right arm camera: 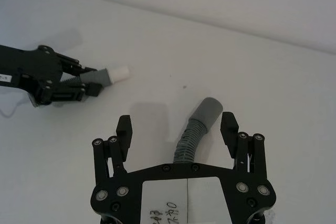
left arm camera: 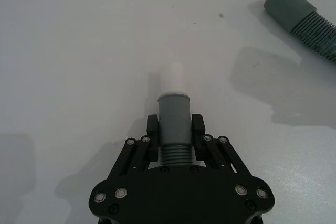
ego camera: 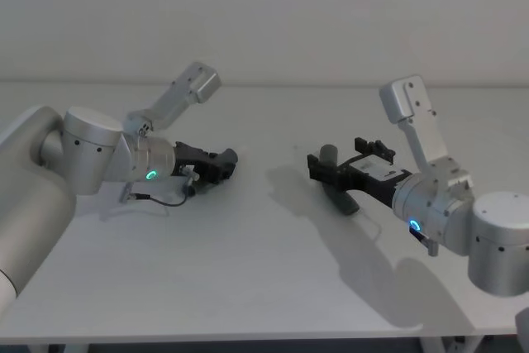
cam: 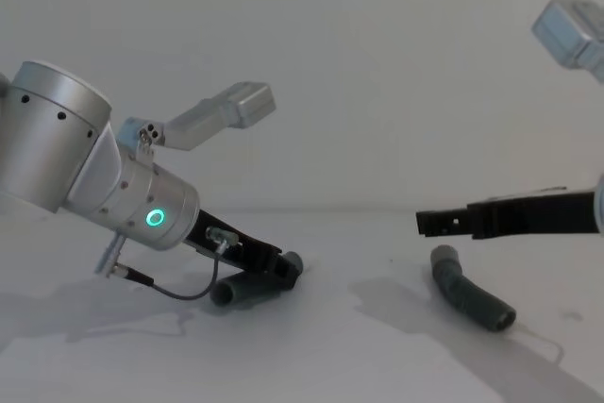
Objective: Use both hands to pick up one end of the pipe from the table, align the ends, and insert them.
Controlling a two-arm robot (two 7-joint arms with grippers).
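Observation:
My left gripper is shut on one dark grey pipe piece on its smooth cuff. That piece's narrow whitish end sticks out past the fingers, low over the white table. In the chest view the left gripper points down to the right, and the piece's tail is at the table surface. The other pipe piece lies on the table with its wide grey open cuff pointing away. My right gripper is open, its fingers straddling this piece. It hovers above the piece without touching.
The table stretches wide and bare around both pieces, with a plain pale wall behind it. The second piece's cuff also lies far off in the left wrist view. A thin black cable loops under the left wrist.

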